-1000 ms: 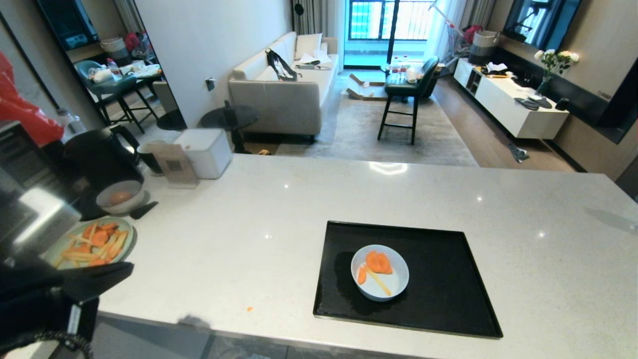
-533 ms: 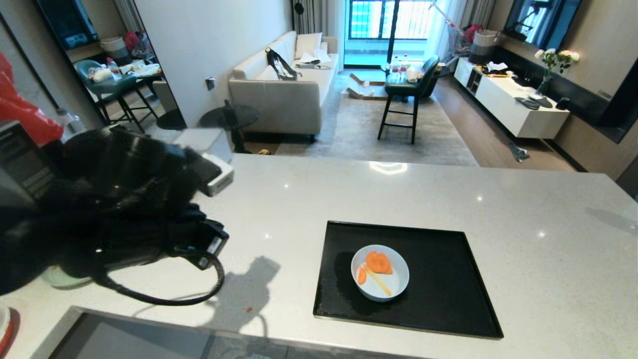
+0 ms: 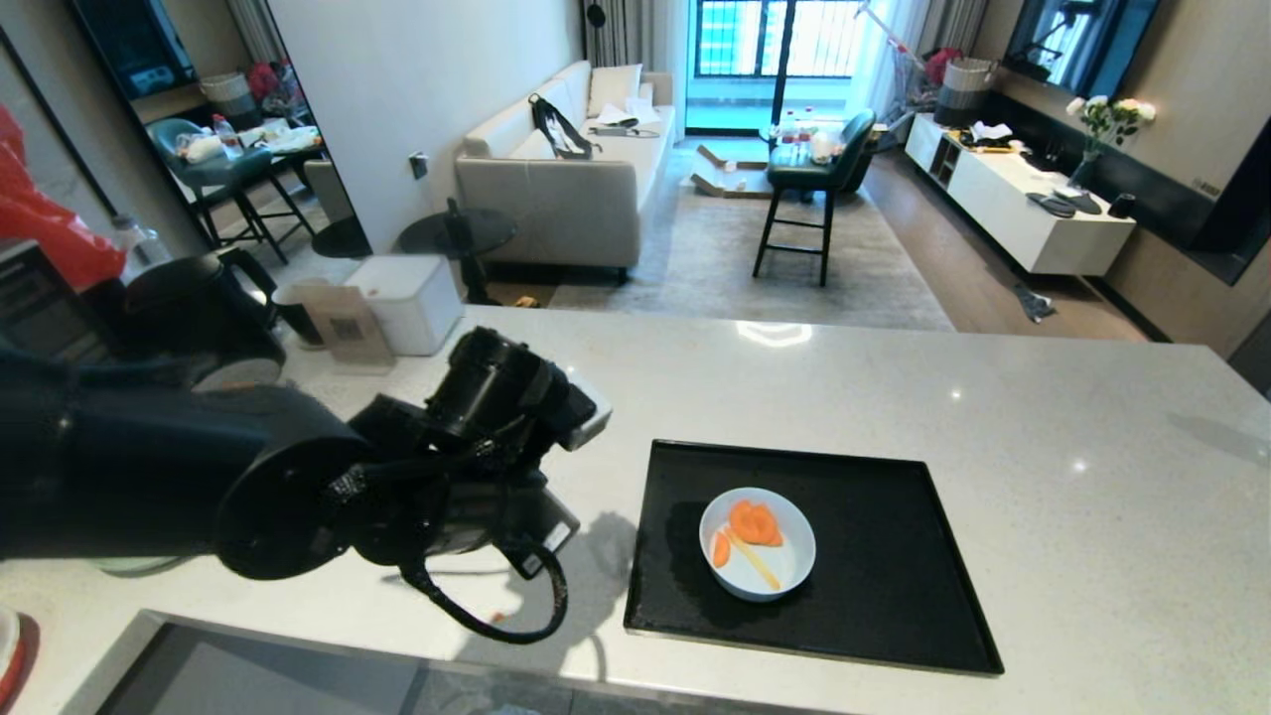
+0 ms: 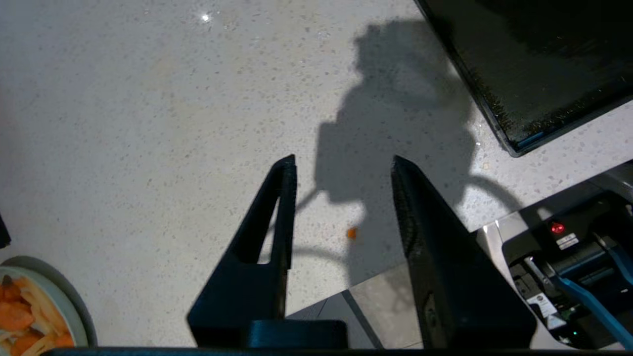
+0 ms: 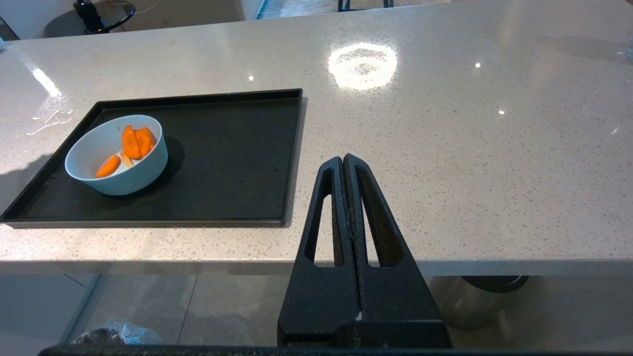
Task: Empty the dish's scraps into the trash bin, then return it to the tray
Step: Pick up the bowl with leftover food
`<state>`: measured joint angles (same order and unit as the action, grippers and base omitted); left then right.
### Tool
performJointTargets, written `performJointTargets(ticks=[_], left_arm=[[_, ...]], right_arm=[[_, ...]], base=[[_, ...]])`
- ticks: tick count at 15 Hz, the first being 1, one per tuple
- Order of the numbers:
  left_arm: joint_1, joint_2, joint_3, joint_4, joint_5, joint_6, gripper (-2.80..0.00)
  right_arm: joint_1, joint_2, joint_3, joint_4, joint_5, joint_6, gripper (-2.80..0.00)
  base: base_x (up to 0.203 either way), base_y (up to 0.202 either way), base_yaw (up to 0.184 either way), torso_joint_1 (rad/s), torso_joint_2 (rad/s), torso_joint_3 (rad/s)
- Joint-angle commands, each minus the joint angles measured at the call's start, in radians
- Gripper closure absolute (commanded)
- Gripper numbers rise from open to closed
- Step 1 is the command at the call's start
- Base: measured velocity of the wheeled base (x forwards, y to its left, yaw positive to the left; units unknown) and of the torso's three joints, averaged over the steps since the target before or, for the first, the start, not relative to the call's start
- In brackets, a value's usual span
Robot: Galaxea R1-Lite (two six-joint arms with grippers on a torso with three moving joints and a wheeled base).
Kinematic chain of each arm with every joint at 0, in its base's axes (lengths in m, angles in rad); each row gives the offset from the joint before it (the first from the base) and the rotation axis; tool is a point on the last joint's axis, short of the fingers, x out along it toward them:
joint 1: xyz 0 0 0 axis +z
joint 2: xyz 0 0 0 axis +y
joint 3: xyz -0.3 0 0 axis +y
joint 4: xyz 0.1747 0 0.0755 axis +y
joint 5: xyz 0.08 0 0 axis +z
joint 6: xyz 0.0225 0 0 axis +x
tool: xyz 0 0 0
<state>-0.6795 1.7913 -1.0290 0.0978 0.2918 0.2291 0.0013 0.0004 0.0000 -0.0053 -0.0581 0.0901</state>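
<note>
— Head view: where's the dish (image 3: 758, 543)?

— On the black tray (image 3: 894, 566), scraps (image 3: 752, 523) inside (carrot chunks and a pale stick).

— And the left gripper (image 4: 344, 170)?

— Over the bare counter (image 3: 844, 397), just beside the tray's near corner, jaws partly apart, holding nothing. A green plate (image 4: 29, 316) of orange pieces sits off to its side.

— The right gripper (image 5: 344, 165)?

— Pressed shut, empty, well above the counter's edge. The trash bin's bag (image 5: 116, 333) shows on the floor below.

The left gripper (image 4: 344, 170) points down with jaws apart; the right gripper (image 5: 344, 160) sits closed.
</note>
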Motion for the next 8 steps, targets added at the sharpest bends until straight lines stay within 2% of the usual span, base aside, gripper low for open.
performJointTargets(ticks=[1,5,8], left_arm=[[-0.035,0.077,-0.046,0.001,0.022,0.004,-2.80],[-0.084,0.197,-0.214,0.020,0.068,0.026,-2.80],[-0.107,0.242,-0.380,0.190,0.073,0.028,-2.80]], right_arm=[[0.000,0.000,0.000,-0.001,0.000,0.000,0.00],[0.000,0.000,0.000,0.001,0.000,0.000,0.00],[0.000,0.000,0.000,-0.001,0.000,0.000,0.00]], base=[[0.000,0.000,0.000,0.000,0.00,0.000],[0.000,0.000,0.000,0.000,0.00,0.000],[0.000,0.000,0.000,0.000,0.00,0.000]])
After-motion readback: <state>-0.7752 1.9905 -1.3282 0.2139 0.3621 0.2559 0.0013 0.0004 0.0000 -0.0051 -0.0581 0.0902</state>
